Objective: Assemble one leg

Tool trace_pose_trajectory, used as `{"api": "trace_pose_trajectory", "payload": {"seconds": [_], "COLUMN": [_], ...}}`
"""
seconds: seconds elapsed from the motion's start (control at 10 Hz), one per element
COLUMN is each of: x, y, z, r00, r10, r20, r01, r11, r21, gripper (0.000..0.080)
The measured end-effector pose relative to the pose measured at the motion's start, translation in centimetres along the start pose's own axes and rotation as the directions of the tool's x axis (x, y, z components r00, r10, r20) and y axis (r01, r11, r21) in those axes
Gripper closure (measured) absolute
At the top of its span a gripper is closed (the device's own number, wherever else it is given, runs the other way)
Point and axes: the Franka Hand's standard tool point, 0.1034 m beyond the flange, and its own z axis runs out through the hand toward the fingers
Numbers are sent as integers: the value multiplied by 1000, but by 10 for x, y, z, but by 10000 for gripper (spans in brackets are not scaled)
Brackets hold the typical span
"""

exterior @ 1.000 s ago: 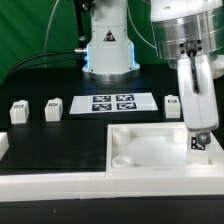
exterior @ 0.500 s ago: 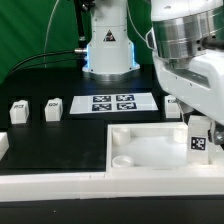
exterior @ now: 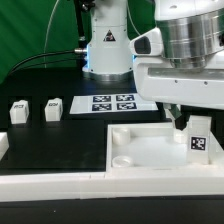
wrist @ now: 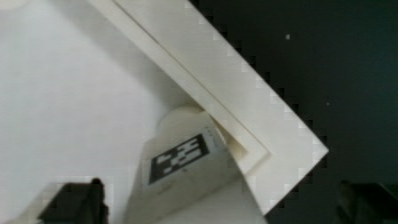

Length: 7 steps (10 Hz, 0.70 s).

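Item: one white leg [exterior: 198, 137], a small plastic block with a black-and-white square tag on its face, standing upright at the near right corner of the large white tray [exterior: 140, 165] on the exterior view's right, apparently seated in or over that corner's socket; whether it is fully home cannot be told. The placement suits the task, since the tray's round corner sockets look made to receive such blocks. In the wrist view the same leg [wrist: 183, 152] sits against the tray's raised rim [wrist: 231, 90], tag facing the camera. Gripper [wrist: 231, 205]: only two dark finger tips show at the edge of the wrist view, set well apart with the leg between and beyond them, not clamped on it; judged spread and empty. In the exterior view the arm's bulky white wrist hangs just above the leg and partly hides the fingers. Also present: two more tagged blocks [exterior: 18, 111] [exterior: 52, 109] standing well apart from the tray on the black table [exterior: 60, 140], toward the exterior view's left, likely spares awaiting their turn; another white piece [exterior: 2, 146] cut off at that view's left edge; the marker board [exterior: 112, 103] with four tags, lying flat beyond the tray; the arm's base [exterior: 108, 50] behind it, bearing a small triangular warning label. No readable lettering or brand; tags are patterns only.
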Motion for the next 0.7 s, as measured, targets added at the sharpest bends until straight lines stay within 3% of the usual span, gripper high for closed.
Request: {"api": "trace_pose_trajectory", "payload": {"seconds": [0.3, 0.5, 0.7], "x": [0, 1, 3], "y": [0, 2, 3], "z": [0, 0, 0], "r00": [946, 836, 828], "r10": [-325, -549, -561], "r20": [-9, -5, -4], "r01": [325, 548, 560], "r11": [945, 835, 827], "r21": [-30, -54, -54], "gripper": [150, 150, 150]}}
